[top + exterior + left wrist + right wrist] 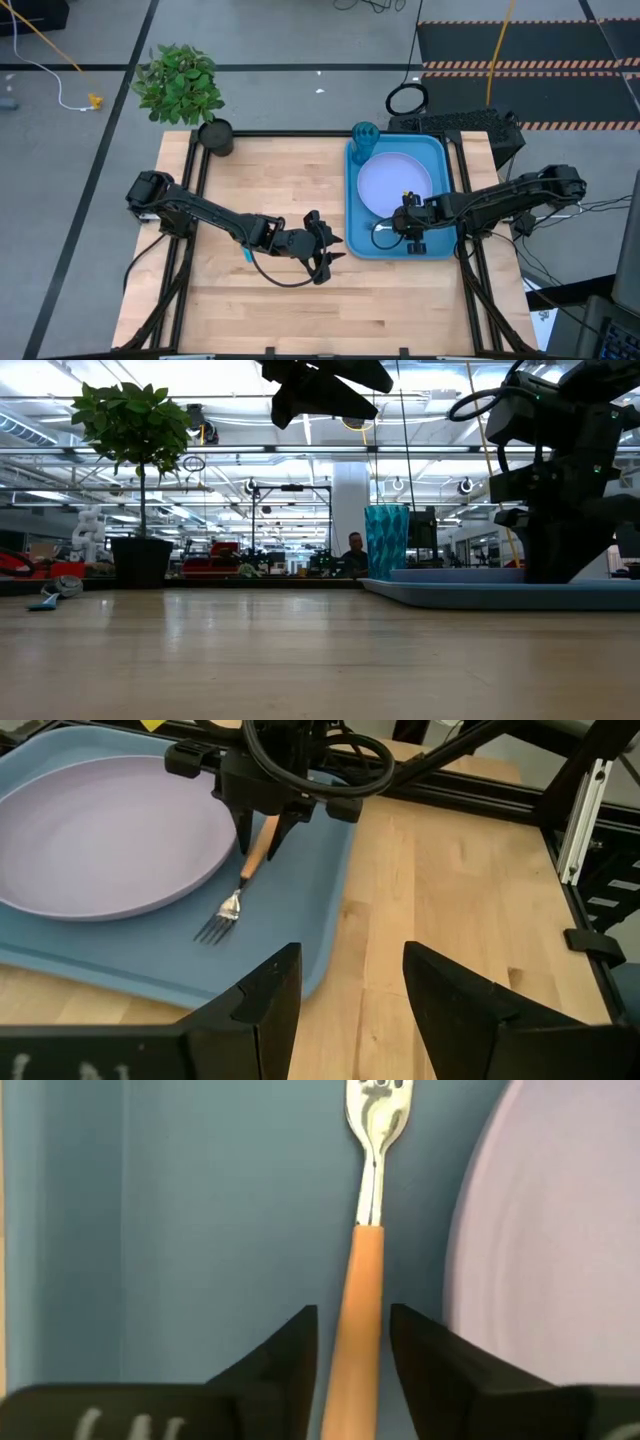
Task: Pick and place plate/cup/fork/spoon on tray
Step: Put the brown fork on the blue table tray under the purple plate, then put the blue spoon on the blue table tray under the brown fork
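Fork (pixel 232 896) down on the tray (pixel 300 910), tines touching the blue floor just beside the plate (pixel 100 830), orange handle lying between the right claw's open fingers. Close view from the right wrist: handle (pixel 358 1320) running between the two fingers, gaps on both sides, already let go. Plate already lying flat in the tray's middle (pixel 393 182). Cup (pixel 365 134) standing upright at the tray's far corner. So, by the look of it: plate done, cup done, fork placed, only the right arm's withdrawal left.

Spoon (pixel 247 255) out on the bare tabletop (pixel 260 180), well apart from the tray, near the left arm's forearm; from the low view, a small blue shape lying flat at the wood's edge (pixel 45 600). Clearly the last piece to fetch.

Left claw (pixel 325 250) hovering over the wood just short of the tray, fingers spread, holding nothing. Potted plant (pixel 180 85) at the far corner, out of play.
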Controlling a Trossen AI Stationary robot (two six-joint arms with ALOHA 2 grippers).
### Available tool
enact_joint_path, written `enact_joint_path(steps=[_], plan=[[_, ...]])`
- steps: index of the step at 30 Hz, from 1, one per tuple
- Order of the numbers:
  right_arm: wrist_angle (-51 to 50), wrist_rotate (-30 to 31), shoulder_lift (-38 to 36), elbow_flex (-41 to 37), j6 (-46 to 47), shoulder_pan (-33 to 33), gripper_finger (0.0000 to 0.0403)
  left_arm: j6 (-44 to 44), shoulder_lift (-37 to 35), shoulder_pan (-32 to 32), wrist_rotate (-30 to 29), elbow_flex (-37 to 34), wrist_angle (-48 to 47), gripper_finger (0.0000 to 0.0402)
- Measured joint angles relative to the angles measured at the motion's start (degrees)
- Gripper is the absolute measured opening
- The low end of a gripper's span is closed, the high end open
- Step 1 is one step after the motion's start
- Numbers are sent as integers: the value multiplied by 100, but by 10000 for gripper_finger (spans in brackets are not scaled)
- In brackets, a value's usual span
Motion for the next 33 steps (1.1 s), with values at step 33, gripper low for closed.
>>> enact_joint_path(steps=[33], plan=[[48, 670, -708, 337, 3583, 2958, 99, 552, -2, -757, -90, 0, -316, 179]])
